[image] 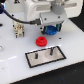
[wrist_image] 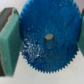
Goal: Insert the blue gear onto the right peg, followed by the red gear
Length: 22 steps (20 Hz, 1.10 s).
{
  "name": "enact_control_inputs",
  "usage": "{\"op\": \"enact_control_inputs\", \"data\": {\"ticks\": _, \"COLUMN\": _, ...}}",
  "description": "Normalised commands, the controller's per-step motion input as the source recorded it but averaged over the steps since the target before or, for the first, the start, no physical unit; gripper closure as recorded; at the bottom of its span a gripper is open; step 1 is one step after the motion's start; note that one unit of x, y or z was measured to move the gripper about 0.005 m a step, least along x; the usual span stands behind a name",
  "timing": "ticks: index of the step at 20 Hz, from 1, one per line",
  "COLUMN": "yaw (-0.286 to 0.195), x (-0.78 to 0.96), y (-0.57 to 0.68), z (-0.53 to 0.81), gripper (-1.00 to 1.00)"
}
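In the wrist view the blue gear [wrist_image: 47, 37], a toothed disc with a centre hole, fills the frame between my two green finger pads [wrist_image: 9, 45]. My gripper [wrist_image: 45, 42] is shut on it. In the exterior view the gripper [image: 50, 29] hangs above the table with the blue gear [image: 52, 28] plainly showing between the fingers. The red gear [image: 41, 41] lies on the white table just below and to the exterior view's left of the gripper. The black-framed grey plate [image: 55, 58] lies nearer the front, with the right peg [image: 50, 50] and a second peg [image: 38, 56] upright.
A small black-and-white fixture [image: 20, 30] stands at the exterior view's left on the white table [image: 15, 60]. The arm's white body [image: 47, 10] and a black cable [image: 22, 21] fill the upper part of the view.
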Motion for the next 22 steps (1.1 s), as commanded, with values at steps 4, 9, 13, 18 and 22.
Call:
{"op": "enact_control_inputs", "data": {"ticks": 4, "yaw": 0.000, "x": 0.52, "y": -0.04, "z": 0.49, "gripper": 1.00}}
{"op": "enact_control_inputs", "data": {"ticks": 9, "yaw": 0.000, "x": 0.74, "y": -0.11, "z": 0.45, "gripper": 1.00}}
{"op": "enact_control_inputs", "data": {"ticks": 13, "yaw": 0.000, "x": 0.76, "y": -0.21, "z": 0.36, "gripper": 1.00}}
{"op": "enact_control_inputs", "data": {"ticks": 18, "yaw": 0.000, "x": 0.79, "y": -0.25, "z": 0.24, "gripper": 1.00}}
{"op": "enact_control_inputs", "data": {"ticks": 22, "yaw": 0.000, "x": 0.83, "y": -0.22, "z": 0.20, "gripper": 1.00}}
